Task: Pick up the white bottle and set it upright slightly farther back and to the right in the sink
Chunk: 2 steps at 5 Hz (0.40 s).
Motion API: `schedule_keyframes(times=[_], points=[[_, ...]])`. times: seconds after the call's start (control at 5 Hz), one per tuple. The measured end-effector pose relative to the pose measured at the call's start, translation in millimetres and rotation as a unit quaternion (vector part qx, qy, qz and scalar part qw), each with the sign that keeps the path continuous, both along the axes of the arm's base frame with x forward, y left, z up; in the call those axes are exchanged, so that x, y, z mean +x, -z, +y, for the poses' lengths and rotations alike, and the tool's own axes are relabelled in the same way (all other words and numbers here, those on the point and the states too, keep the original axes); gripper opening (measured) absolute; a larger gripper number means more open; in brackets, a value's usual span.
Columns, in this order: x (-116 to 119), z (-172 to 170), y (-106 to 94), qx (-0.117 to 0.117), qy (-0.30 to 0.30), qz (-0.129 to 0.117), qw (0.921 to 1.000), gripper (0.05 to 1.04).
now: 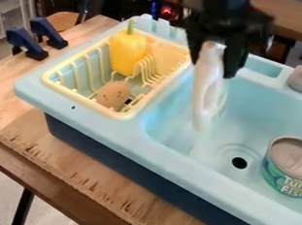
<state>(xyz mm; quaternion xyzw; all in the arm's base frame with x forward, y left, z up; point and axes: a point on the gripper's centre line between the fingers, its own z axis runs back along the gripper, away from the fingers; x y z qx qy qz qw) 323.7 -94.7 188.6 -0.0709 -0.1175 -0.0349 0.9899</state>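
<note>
The black end effector (212,70) clasped a long, smooth white object (207,91), jaws its width apart; below it, rightward, stood a green-labelled metal can (289,167).

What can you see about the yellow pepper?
The yellow pepper is smooth and shiny, maybe plastic, with a green stem on top. It stands upright in the pale yellow dish rack, against the rack's prongs. The brown, speckled potato-like thing sits just in front.
</note>
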Motion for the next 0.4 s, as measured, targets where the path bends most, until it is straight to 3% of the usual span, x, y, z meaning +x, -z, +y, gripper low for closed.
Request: schedule_keyframes(times=[0.4], points=[[38.0,6.8,12.7,-0.011,-0.031,0.033,0.9989,0.607]])
